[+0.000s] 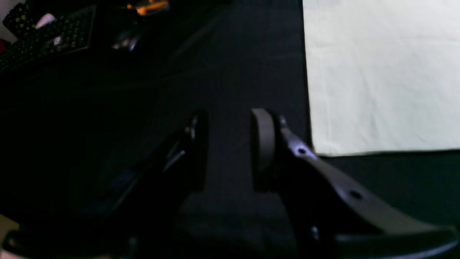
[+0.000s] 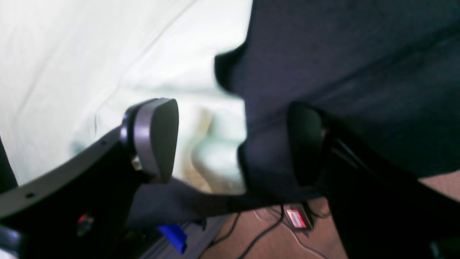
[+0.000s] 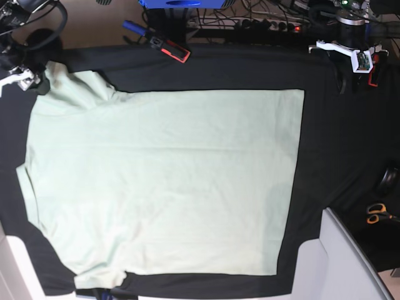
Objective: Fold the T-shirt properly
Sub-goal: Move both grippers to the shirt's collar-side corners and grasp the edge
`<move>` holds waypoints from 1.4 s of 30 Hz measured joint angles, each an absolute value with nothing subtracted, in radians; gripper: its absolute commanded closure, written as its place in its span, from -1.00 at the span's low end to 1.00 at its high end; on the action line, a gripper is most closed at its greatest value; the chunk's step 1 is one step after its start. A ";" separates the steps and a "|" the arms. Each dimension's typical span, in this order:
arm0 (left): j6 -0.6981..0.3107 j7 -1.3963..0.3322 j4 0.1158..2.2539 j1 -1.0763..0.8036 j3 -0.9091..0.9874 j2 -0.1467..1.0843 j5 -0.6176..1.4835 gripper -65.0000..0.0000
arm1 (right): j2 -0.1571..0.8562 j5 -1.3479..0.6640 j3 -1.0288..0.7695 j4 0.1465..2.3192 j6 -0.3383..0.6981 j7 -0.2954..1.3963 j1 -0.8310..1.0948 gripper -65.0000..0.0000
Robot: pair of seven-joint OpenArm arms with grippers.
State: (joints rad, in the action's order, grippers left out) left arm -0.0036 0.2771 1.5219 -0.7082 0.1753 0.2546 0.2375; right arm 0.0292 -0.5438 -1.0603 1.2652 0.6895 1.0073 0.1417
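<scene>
- Pale mint-green cotton, the T-shirt point(image 3: 162, 181) lies spread flat over most of the worktop point(image 3: 337, 144), which is covered in black cloth; its hem runs along the side toward the base view's right, and its sleeves reach toward the left edge.
- Only the base view shows the whole garment: one sleeve at the far left corner, the other near the near left corner, with black cloth bare along the far, right and near edges.
- That view also takes in a pair of orange-handled scissors point(image 3: 377, 213) off the worktop's right edge and a red-and-black tool point(image 3: 169, 49) at its far edge; the wrist views show neither clearly.
- The left wrist view shows the left gripper point(image 1: 230, 151) over bare black cloth, just beside a straight-edged corner of the shirt point(image 1: 381, 75) and not touching it. Its jaws stand a narrow gap apart and hold nothing.
- The left wrist view also catches a dark keyboard point(image 1: 46, 37) beyond the cloth.
- The right wrist view, blurred, shows the right gripper point(image 2: 233, 144) at the worktop's edge, with floor and cables below. Its jaws are wide apart, one pad before the pale fabric point(image 2: 72, 64) and the other before black cloth.
- A bunched bit of the shirt lies between the pads; whether either pad touches it cannot be told.
</scene>
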 measured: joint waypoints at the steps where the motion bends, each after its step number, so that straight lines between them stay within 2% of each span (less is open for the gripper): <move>1: -0.003 0.276 1.514 -0.703 0.175 0.254 0.238 0.37 | 0.031 -0.541 -1.060 1.259 0.689 1.013 0.141 -0.38; 8: -0.004 0.276 1.494 -0.703 0.169 0.253 0.237 0.37 | 0.001 -0.556 -1.060 1.265 0.692 1.031 0.139 -0.37; 16: -0.003 0.276 1.494 -0.702 0.168 0.253 0.238 0.37 | -0.005 -0.570 -0.957 1.266 0.692 1.020 0.139 -0.33; 18: -0.004 0.276 1.494 -0.701 0.168 0.253 0.238 0.37 | -0.006 -0.568 -0.958 1.265 0.692 1.020 0.139 -0.14; 21: -0.004 0.245 1.495 -0.701 0.168 0.253 0.239 0.31 | -0.006 -0.551 -0.958 1.262 0.691 1.035 0.141 0.38; 24: -0.003 0.122 1.497 -0.685 0.168 0.249 0.243 0.02 | -0.014 -0.542 -0.957 1.258 0.691 1.050 0.146 0.93; 25: -0.004 0.093 1.496 -0.670 0.168 0.245 0.245 -0.04 | -0.016 -0.541 -0.957 1.257 0.691 1.053 0.147 1.00; 27: -0.002 0.044 1.497 -0.638 0.157 0.241 0.245 -0.12 | -0.017 -0.540 -0.957 1.256 0.691 1.053 0.147 0.95; 32: -0.004 0.015 1.497 -0.605 0.055 0.238 0.246 -0.17 | -0.017 -0.543 -0.957 1.256 0.691 1.053 0.147 1.00; 36: -0.026 0.016 1.498 -0.584 0.009 0.237 0.440 -0.17 | -0.016 -0.542 -0.957 1.256 0.691 1.052 0.147 1.00; 40: -0.105 0.015 1.494 -0.588 0.004 0.297 0.676 -0.17 | -0.016 -0.541 -0.957 1.256 0.691 1.052 0.147 1.00; 42: -0.103 0.016 1.494 -0.589 0.007 0.317 0.744 -0.17 | -0.016 -0.540 -0.957 1.256 0.691 1.053 0.147 1.00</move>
